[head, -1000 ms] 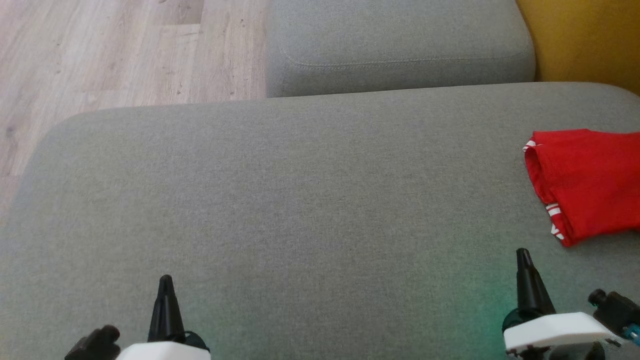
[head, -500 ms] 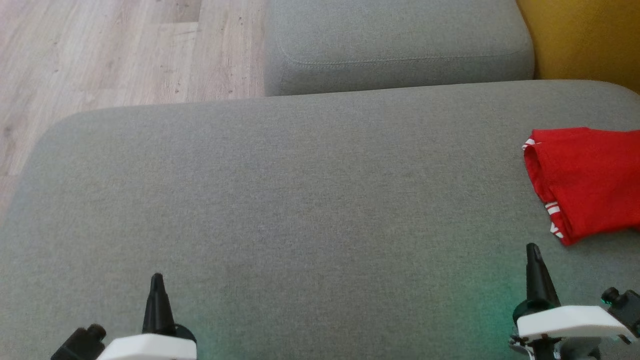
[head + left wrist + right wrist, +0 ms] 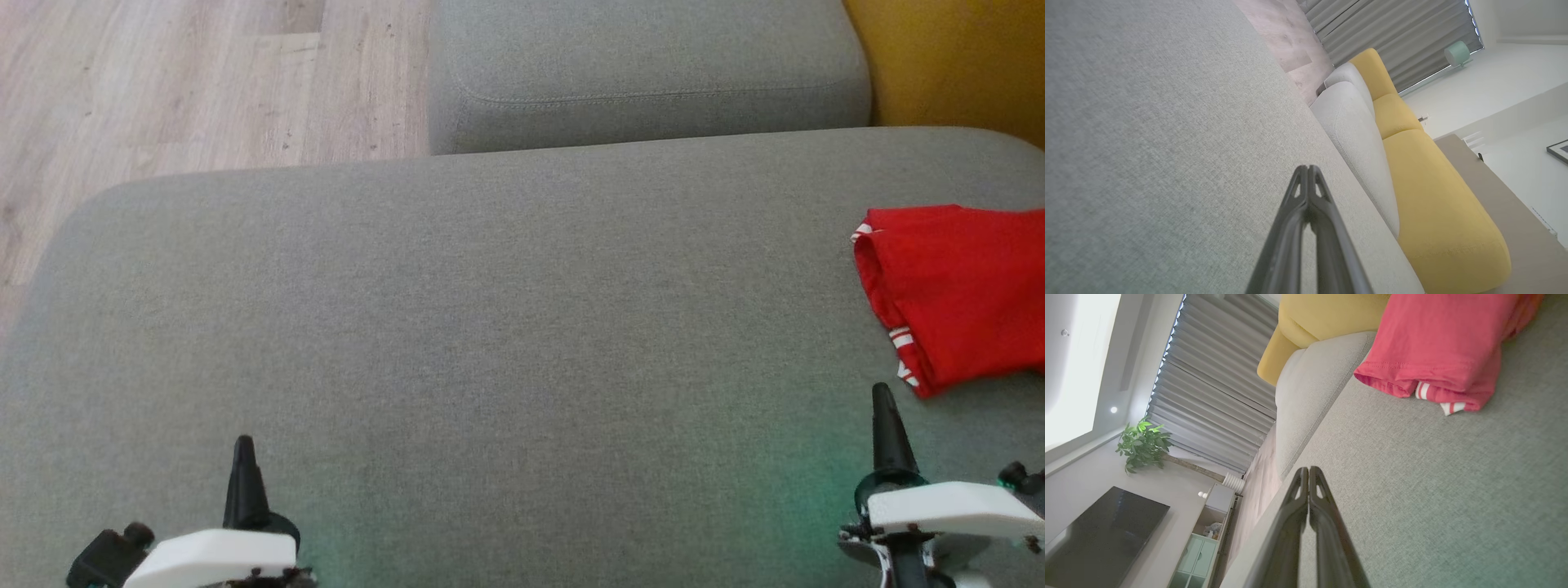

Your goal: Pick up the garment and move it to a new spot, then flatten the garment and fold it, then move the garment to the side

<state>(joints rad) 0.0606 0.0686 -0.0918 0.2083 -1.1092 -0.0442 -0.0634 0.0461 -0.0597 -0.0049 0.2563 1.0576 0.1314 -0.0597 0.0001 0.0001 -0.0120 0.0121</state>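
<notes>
The garment is red with white stripes at its hem. It lies folded at the right edge of the grey cushion, partly cut off by the frame. In the right wrist view the garment lies ahead of the fingertips, apart from them. My right gripper is shut and empty, just short of the garment's near corner. At the lower left my left gripper is shut with nothing in it. Both wrist views show the fingers pressed together: left gripper, right gripper.
A second grey cushion stands behind the one I work on. Yellow upholstery is at the back right. Wood floor lies beyond the cushion's far left edge. A yellow sofa runs along the grey one in the left wrist view.
Both grippers have drifted outward, the left one to the left and the right one to the right and slightly forward. The garment has not moved.
</notes>
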